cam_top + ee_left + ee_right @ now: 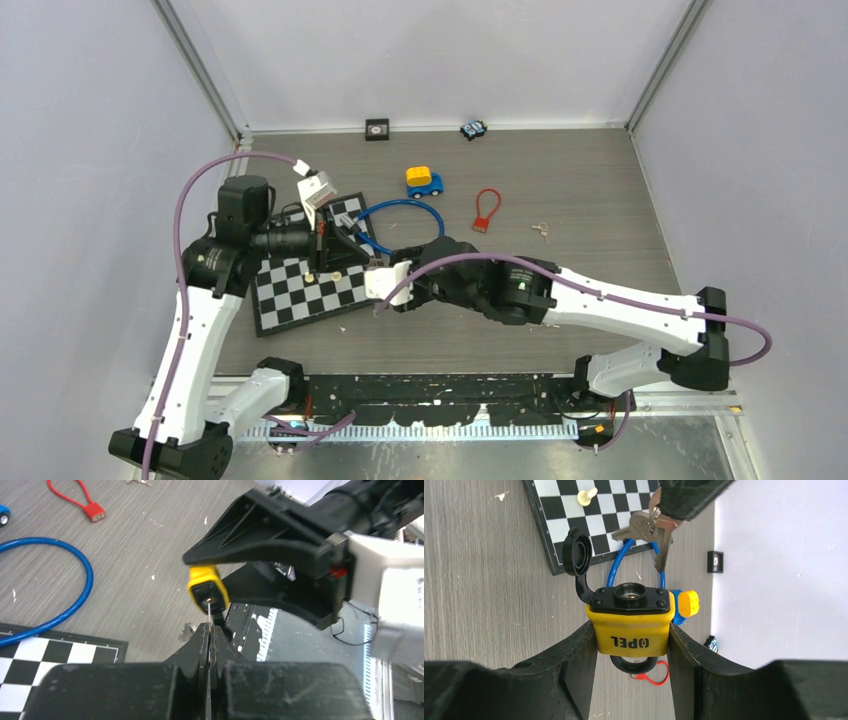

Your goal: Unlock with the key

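My right gripper (631, 630) is shut on the yellow padlock (630, 625), one finger on each side of its body. The black dust cap (575, 555) is flipped open and the keyhole (630, 594) is bare. My left gripper (210, 630) is shut on the key (209, 614), seen edge-on as a thin blade pointing at the padlock (207, 587). In the right wrist view the key bunch (649, 527) hangs from the left fingers, with the blade tip a little short of the keyhole and off to its right. In the top view both grippers meet over the chessboard's right edge (345, 262).
A chessboard (300, 290) with a pale pawn (309, 277) lies under the left arm. A blue cable loop (400, 215), a blue-and-yellow toy car (423, 181), a red cable lock (487, 210) and small loose keys (541, 230) lie farther back.
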Tool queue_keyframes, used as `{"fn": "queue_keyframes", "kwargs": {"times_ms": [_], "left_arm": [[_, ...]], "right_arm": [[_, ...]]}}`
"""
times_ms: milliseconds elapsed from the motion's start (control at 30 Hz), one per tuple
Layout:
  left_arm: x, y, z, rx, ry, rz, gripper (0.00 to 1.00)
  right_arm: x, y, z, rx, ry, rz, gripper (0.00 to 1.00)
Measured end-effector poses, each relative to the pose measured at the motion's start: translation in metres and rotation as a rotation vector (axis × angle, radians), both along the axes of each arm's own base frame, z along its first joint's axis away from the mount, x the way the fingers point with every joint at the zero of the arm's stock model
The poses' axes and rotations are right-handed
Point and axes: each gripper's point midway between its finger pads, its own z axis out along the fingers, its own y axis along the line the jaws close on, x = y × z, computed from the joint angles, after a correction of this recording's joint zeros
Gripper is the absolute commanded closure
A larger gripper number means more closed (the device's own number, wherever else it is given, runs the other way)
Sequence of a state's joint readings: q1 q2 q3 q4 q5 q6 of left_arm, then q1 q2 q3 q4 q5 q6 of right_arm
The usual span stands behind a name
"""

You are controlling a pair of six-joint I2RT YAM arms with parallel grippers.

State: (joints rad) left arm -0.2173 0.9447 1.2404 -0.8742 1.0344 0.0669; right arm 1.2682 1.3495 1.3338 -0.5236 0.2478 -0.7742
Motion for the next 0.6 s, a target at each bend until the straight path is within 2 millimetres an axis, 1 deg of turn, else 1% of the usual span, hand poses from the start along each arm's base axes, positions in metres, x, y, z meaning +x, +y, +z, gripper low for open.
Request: {"fn": "queue_keyframes", "kwargs": {"times_ms": [133, 233, 300, 433, 600], "left_arm": [[-0.002, 0.005, -0.003, 0.041, -0.007, 0.017, 1.0], [-0.006, 0.008, 0.0, 0.059, -0.013, 0.023, 1.0], [-0.009, 0.01, 0.005, 0.064, -0.022, 0.022, 1.0], [-0.018, 0.011, 0.017, 0.065, -0.04, 0.01, 1.0], [-0.027, 0.007, 0.017, 0.054, -0.008, -0.026, 1.0]], "right_arm": [[-0.011, -0.003, 0.013, 0.055, -0.024, 0.031, 0.99], [-0.016, -0.007, 0.017, 0.083, -0.037, 0.047, 1.0], [-0.018, -0.01, 0.014, 0.093, -0.044, 0.054, 1.0], [-0.019, -0.016, 0.003, 0.092, -0.061, 0.06, 1.0], [-0.018, -0.015, -0.007, 0.091, -0.107, 0.084, 0.99]]}}
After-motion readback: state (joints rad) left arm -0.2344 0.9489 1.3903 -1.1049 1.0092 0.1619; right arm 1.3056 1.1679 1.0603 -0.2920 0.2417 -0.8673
